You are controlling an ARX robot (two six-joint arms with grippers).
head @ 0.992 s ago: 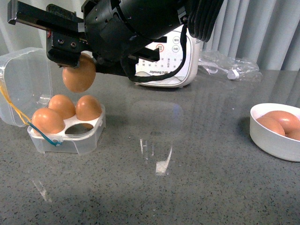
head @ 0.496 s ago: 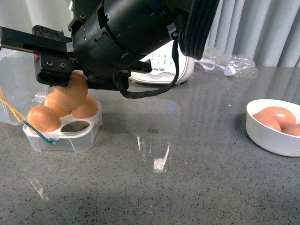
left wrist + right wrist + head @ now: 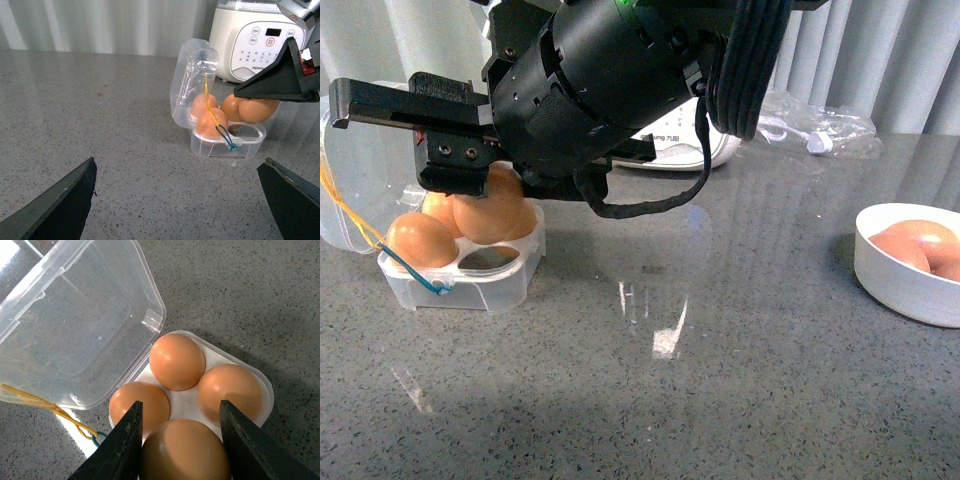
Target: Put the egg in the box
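My right pincer (image 3: 184,447) pinches the smooth orange-brown egg (image 3: 483,218) between its two black fingers (image 3: 126,440), one on each side. The fingers are spread just as wide as the egg and press on it.

In the front view the egg hangs in the left part of the frame, low over the small clear plastic box (image 3: 460,292) with the white cup tray. Three other brown eggs (image 3: 177,361) fill three of the cups. Just under the held egg I can see the dark hole of the free cup (image 3: 485,258), so the egg is not down in it yet. At the bottom middle of the right wrist view the egg covers that same cup.

The pincer hides the top of the egg, so I cannot tell which way its long side runs or where its pointy end faces.

The clear lid (image 3: 365,160) stands open at the far left, and a yellow and teal band (image 3: 218,125) hangs from it to the tray.

My left pincer (image 3: 177,200) is spread wide and holds nothing. Its two dark tips show in the lower corners of its own view, well apart from the box.

A round white bowl (image 3: 900,290) with more brown eggs sits at the right edge of the front view, on the grey speckled table (image 3: 720,400). A white cooker (image 3: 685,150) stands behind the arm
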